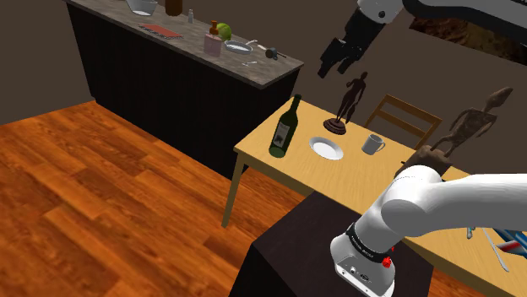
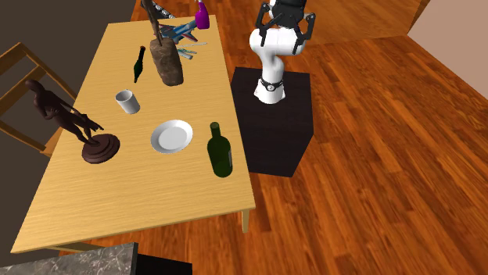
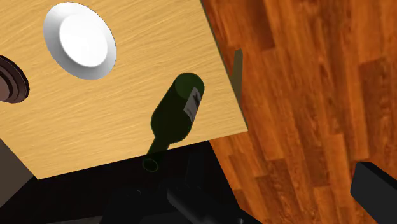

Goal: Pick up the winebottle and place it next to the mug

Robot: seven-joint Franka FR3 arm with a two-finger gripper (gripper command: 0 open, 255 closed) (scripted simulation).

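Note:
A dark green wine bottle [image 1: 285, 128] with a pale label stands upright near the table's corner, also seen as the bottle [image 2: 220, 150] and from above in the wrist view [image 3: 175, 114]. The grey mug [image 1: 372, 144] stands further along the table, and a white plate [image 1: 326, 148] lies between the two. My black gripper [image 1: 335, 62] hangs open high above the table, well clear of the bottle and holding nothing. Its fingers spread wide in the second exterior view [image 2: 285, 23]. One finger [image 3: 375, 191] shows in the wrist view, off to the side of the bottle.
A dark figurine [image 1: 349, 101] on a round base stands behind the plate. A second figure [image 1: 473, 126], a smaller dark bottle [image 2: 138, 64], a purple bottle [image 2: 202, 16] and utensils [image 2: 184, 35] crowd the far end. A chair [image 1: 405, 118] sits behind the table; a counter [image 1: 211, 51] beyond.

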